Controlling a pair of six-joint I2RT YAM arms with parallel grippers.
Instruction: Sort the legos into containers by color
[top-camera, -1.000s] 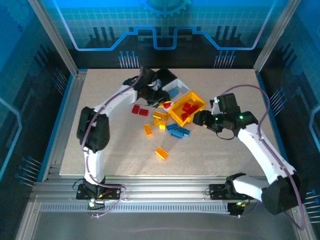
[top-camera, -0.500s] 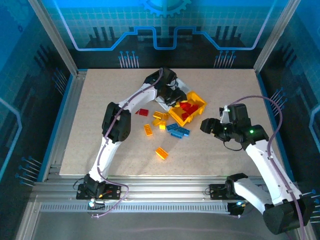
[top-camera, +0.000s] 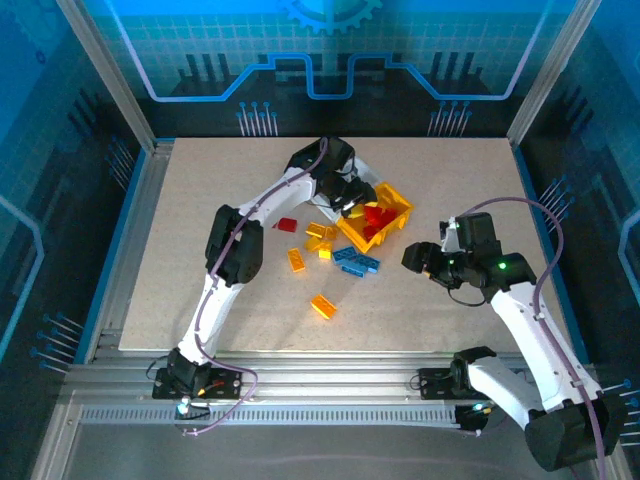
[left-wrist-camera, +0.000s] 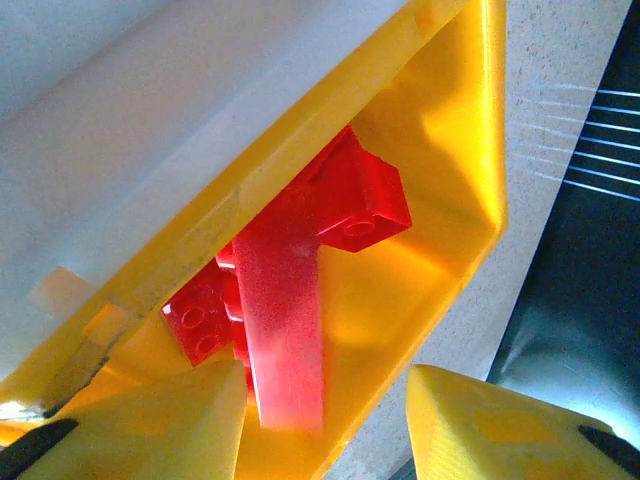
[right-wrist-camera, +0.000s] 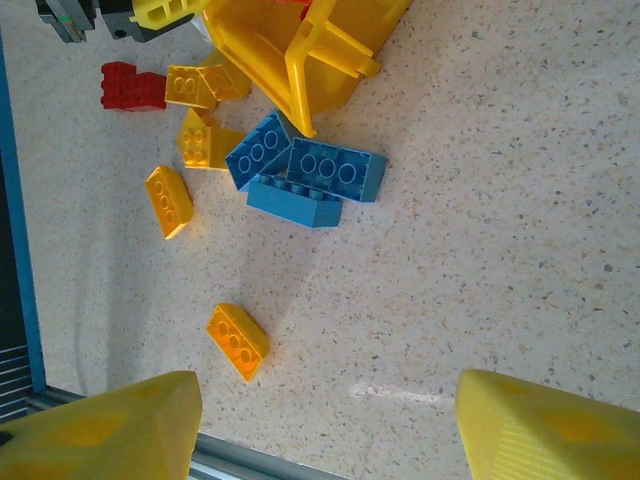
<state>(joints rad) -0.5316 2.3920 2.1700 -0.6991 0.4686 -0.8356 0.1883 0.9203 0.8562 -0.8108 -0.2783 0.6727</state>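
Left gripper (left-wrist-camera: 328, 385), jaws parted, is hovering over the bin (left-wrist-camera: 460, 150), red brick (left-wrist-camera: 285, 320) pointing lengthwise straight ahead; right gripper (right-wrist-camera: 328, 390) is gaping above bare table (right-wrist-camera: 480, 250).

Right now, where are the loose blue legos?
In the top view, the blue legos lie clustered near centre, just in front of the yellow bin, orange legos to their left.

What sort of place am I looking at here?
Probably a robotics lab work cell: two white arms bolted to a metal rail, blue panels walling it in, and toy bricks scattered by a yellow bin.
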